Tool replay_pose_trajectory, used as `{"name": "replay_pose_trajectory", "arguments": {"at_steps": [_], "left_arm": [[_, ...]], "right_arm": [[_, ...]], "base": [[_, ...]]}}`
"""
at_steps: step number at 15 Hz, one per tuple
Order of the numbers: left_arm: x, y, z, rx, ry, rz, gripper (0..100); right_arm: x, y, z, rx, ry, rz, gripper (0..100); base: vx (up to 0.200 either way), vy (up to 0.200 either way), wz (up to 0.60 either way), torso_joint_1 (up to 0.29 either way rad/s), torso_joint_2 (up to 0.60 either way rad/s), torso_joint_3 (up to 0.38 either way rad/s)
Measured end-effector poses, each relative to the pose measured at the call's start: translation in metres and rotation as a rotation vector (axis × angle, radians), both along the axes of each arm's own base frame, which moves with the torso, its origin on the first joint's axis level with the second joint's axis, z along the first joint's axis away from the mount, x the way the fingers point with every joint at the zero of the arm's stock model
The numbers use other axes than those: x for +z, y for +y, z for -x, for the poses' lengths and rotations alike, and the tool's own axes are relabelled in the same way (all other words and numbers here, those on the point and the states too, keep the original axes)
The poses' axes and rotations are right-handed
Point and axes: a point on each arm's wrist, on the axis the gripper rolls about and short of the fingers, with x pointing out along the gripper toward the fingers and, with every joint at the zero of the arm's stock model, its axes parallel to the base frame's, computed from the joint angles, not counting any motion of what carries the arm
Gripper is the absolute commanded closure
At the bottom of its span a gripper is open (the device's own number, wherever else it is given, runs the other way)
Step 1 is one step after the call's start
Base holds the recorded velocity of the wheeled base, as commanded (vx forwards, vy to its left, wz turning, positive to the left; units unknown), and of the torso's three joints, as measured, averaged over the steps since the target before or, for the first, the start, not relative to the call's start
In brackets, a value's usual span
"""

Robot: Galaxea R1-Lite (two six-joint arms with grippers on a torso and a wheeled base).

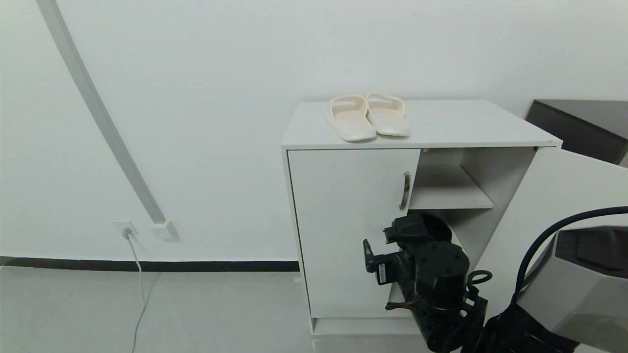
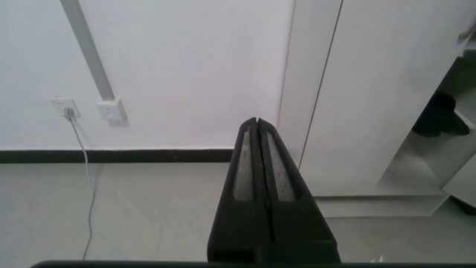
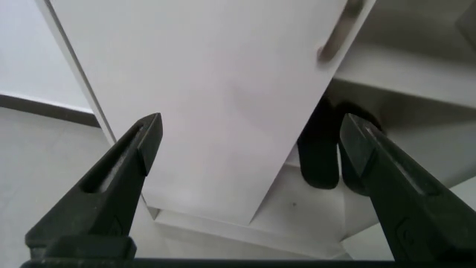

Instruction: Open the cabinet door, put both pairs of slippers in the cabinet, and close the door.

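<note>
Dark slippers [image 3: 320,152] in lower compartment of cabinet [image 1: 466,122]. Cream pair [image 1: 368,116] on cabinet top, not yet stowed. R end effector [image 3: 249,175] wide open, empty, at lower compartment beside shut left door [image 1: 353,230]. L end effector [image 2: 256,171] pinched closed, empty.

Risks:
- R fingers clip door edge or handle [image 1: 405,190] on pull-back (gap looks tight).
- Cream pair splits and one falls if grabbed off-centre.
- Arm bumps open right door [image 1: 554,196].
</note>
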Motion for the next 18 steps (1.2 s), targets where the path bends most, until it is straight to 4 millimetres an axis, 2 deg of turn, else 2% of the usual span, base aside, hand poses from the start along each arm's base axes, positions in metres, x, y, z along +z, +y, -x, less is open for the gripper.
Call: {"name": "replay_pose_trajectory", "arguments": {"at_steps": [18], "left_arm": [[0.0, 0.0, 0.0, 0.0, 0.0, 0.001, 100]], "right_arm": [[-0.0003, -0.0003, -0.0002, 0.0, 0.002, 0.002, 0]], "base": [[0.0, 0.0, 0.0, 0.225, -0.54, -0.316]]}}
